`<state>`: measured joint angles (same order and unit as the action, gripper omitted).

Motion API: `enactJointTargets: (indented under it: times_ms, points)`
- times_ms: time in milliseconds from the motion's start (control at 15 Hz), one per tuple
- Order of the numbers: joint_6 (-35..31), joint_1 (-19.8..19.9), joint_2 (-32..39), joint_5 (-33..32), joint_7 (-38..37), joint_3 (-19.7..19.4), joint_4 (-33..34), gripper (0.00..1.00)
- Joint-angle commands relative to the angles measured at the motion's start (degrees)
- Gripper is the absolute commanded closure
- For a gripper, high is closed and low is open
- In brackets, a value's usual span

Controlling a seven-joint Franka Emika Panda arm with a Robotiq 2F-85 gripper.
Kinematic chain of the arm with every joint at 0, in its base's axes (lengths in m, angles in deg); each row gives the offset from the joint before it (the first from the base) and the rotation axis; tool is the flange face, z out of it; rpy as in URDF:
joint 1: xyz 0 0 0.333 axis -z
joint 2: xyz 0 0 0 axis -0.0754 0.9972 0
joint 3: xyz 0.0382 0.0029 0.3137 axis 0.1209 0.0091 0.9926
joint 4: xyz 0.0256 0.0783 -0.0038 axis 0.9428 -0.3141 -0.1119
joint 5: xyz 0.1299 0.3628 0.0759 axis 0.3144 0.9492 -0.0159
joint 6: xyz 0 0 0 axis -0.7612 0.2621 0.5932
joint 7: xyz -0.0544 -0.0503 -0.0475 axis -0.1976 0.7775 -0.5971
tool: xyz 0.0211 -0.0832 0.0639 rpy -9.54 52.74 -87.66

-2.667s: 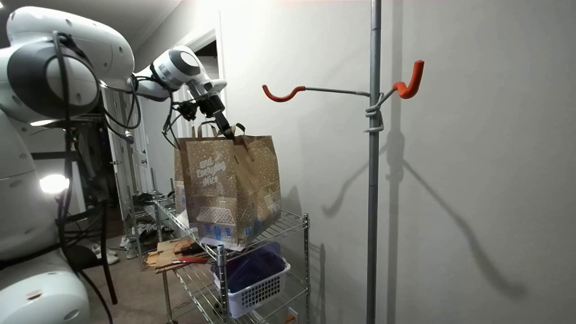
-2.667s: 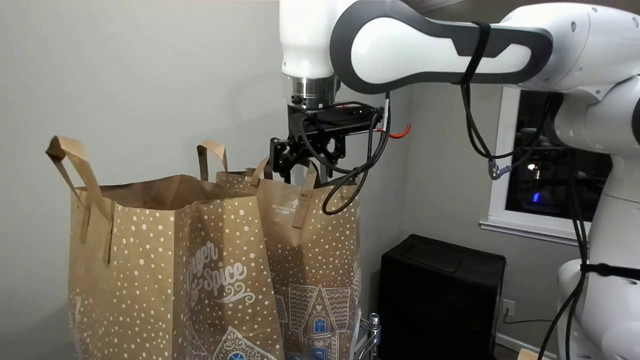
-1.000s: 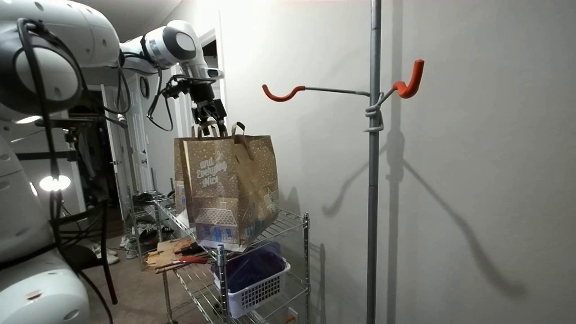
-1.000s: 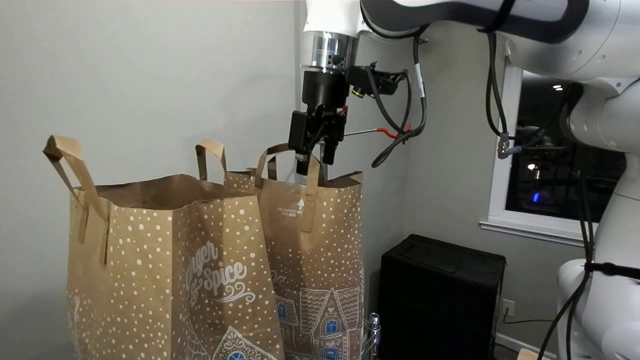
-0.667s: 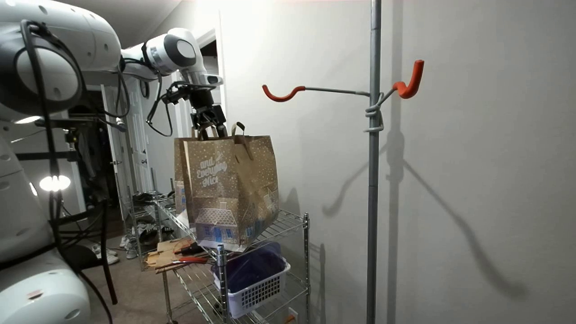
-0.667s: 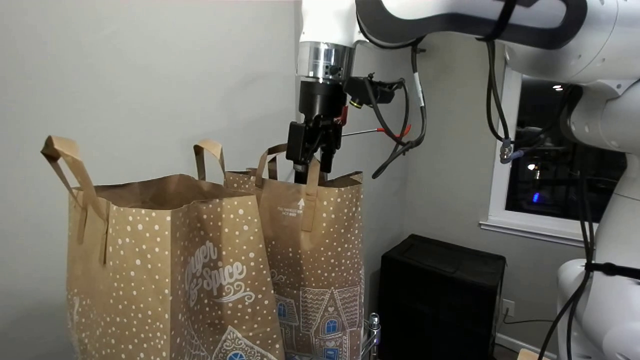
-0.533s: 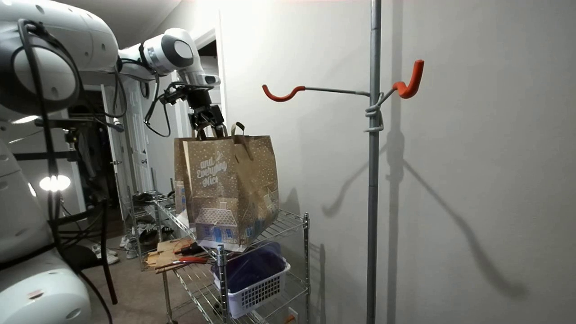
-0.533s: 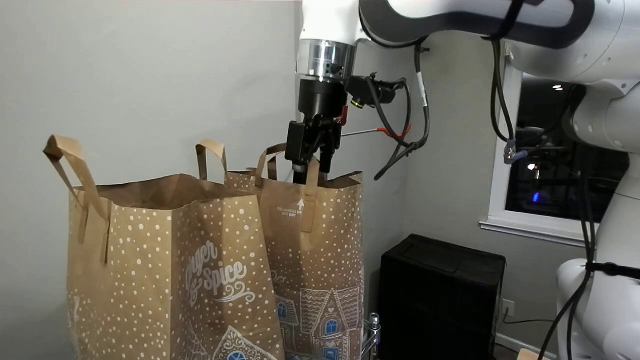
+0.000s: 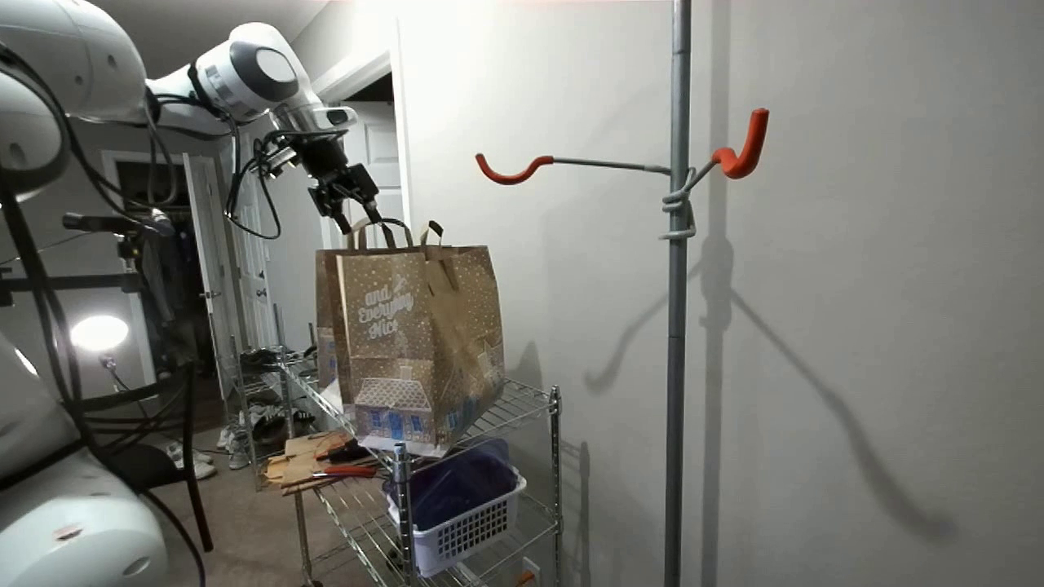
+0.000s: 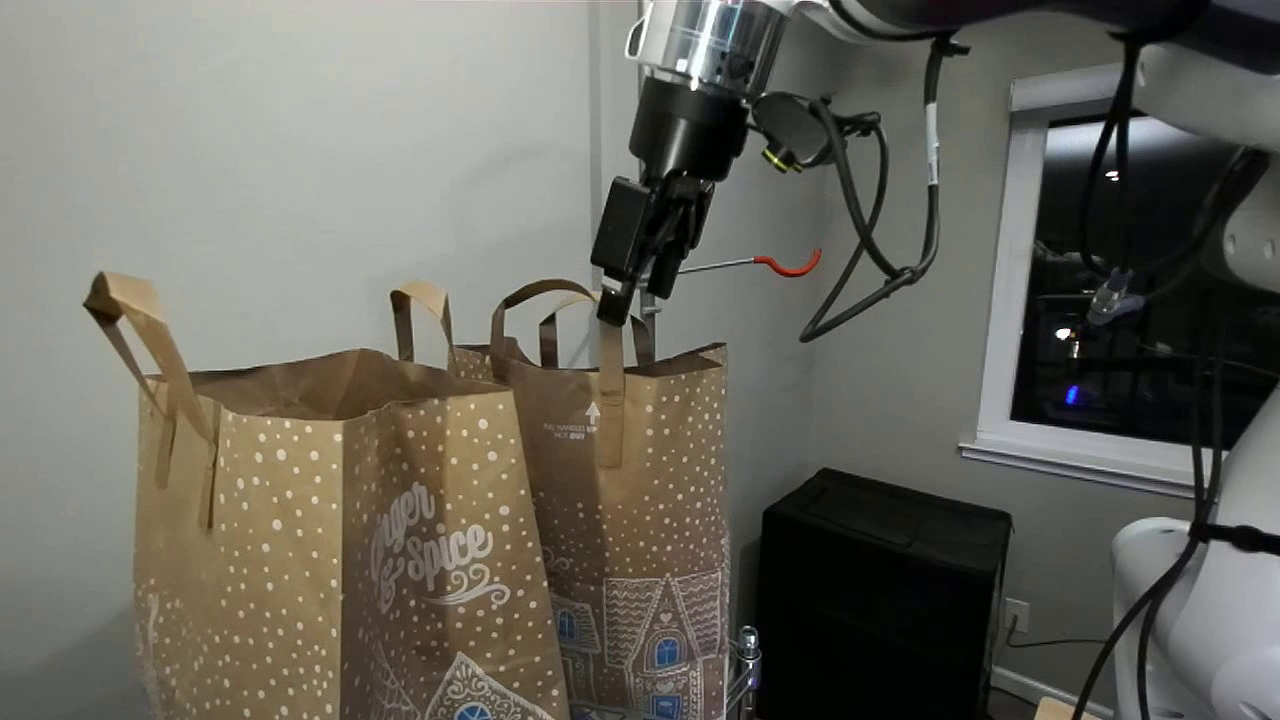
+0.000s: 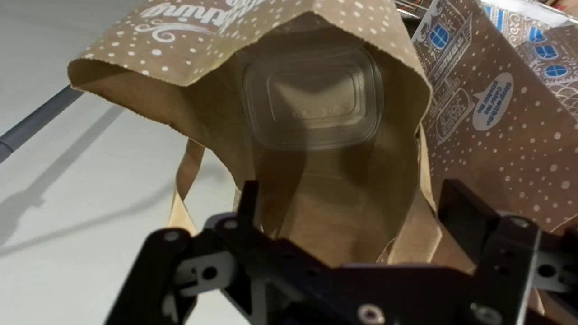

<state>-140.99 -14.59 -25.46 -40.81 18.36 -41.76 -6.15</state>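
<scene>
Hovering above the open mouth of a brown paper bag with white dots (image 9: 408,342), my tool (image 11: 351,192) tilts a little, its fingers (image 11: 465,216) spread wide with nothing between them. Down inside that bag, seemingly at the bottom, lies a clear, rounded-rectangular plastic container (image 11: 314,97).

The relation I care about is the offset between the two: seen from the wrist, the container sits toward the top of the view and slightly left of the midpoint between the fingertips. It is also well below them, since both exterior views put the tool over the top of the bag. The container's longer side runs across the wrist view, roughly parallel to the line joining the fingers, so I judge that they face its length rather than its width.

A flat brown paper handle (image 11: 418,234) of the same bag stands just beside the fingertip at the right of the wrist view; whether the two touch, I can't tell. The matching paper handle (image 11: 189,164) loops on the left, outside the other finger. A second dotted brown paper bag (image 10: 300,520) stands next to the first, on the right in the wrist view, and the one under my tool rests on a silver metal wire shelf (image 9: 518,403).
</scene>
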Motion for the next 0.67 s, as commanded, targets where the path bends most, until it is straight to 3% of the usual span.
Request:
enactJointTargets:
  times_ms: [0,333,600]
  points:
    - [-3.5,0.7,-4.5,-1.5,1.8,0.6,-4.4,0.0]
    - [-0.1,1.9,-9.5,-0.7,-0.3,-0.1,-4.7,0.0]
    - [2.6,4.7,-17.5,1.1,-2.2,-4.2,-5.3,0.0]
